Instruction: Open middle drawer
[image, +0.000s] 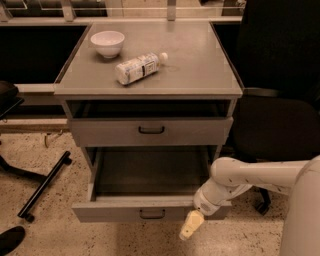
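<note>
Cabinet of grey metal, seen from above and in front, with a flat worktop (200, 65). A white bowl (107, 42) sits near the worktop's back left corner. A plastic bottle (137, 67) lies on its side just left of centre, its cap pointing toward the back right.

Under the worktop's front edge, the upper drawer (100, 132) stands slightly out, with a dark gap showing behind its front. Below it, the middle drawer (115, 212) is pulled far out toward the camera, its inside open to view and a small dark handle (151, 214) at the centre of its front.

The robot's white arm (250, 175) reaches in from the right. Its pale yellow gripper (191, 225) hangs low by the right end of that drawer front, to the right of the handle and apart from it, holding nothing. Whether it is open or closed cannot be told. It is off the handle, yet the drawer is still coming out.

The wrist covers the right end of the drawer front. The open drawer hides whatever lies beneath it. The arm's base is cut off at the right edge, where a dark chair (280, 130) merges into shadow.
</note>
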